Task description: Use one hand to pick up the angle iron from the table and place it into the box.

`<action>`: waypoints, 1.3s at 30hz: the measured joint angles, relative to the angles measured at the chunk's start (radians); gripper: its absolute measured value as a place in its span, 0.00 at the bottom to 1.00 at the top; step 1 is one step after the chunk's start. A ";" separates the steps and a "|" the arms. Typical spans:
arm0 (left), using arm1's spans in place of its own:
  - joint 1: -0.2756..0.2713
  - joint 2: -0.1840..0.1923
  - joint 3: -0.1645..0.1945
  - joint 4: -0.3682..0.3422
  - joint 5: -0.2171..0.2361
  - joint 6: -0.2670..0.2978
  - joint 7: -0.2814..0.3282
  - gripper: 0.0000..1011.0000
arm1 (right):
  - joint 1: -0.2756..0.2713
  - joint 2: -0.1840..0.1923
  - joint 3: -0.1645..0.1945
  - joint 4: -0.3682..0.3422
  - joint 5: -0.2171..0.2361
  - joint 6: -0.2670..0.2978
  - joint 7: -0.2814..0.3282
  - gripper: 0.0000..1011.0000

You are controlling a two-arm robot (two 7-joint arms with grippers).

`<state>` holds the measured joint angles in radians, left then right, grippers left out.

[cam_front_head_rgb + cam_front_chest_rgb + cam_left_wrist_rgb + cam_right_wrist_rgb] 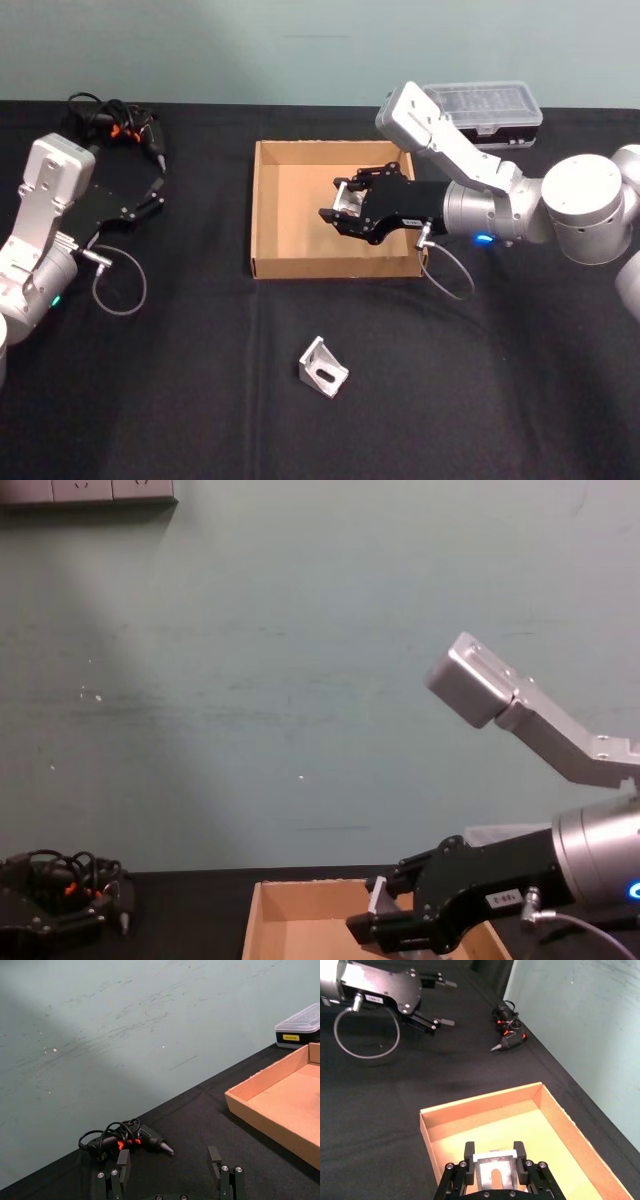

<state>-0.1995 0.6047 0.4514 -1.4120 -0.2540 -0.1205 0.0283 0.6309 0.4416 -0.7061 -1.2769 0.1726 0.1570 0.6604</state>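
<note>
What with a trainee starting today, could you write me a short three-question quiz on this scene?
1. True or false: the right gripper holds an angle iron over the box.
2. Where does the second angle iron lie? A: inside the box. B: on the table, in front of the box. C: on the plastic case.
3. Fill in: the left gripper, parked at the left of the table, has its fingers ____.

Key: 1 true; 2 B; 3 open.
</note>
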 joint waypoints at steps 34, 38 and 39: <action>0.000 0.000 0.000 0.000 0.000 0.000 0.000 0.99 | -0.025 0.011 0.034 0.023 -0.047 0.044 0.007 0.55; 0.000 0.000 0.000 0.000 0.000 0.000 0.000 0.99 | -0.027 0.010 0.036 0.022 -0.051 0.045 0.007 0.68; 0.000 0.000 0.000 0.000 0.000 0.000 0.000 0.99 | -0.027 0.010 0.036 0.022 -0.052 0.045 0.008 0.72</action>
<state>-0.1995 0.6046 0.4514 -1.4120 -0.2539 -0.1206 0.0283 0.6039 0.4514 -0.6699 -1.2546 0.1208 0.2021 0.6679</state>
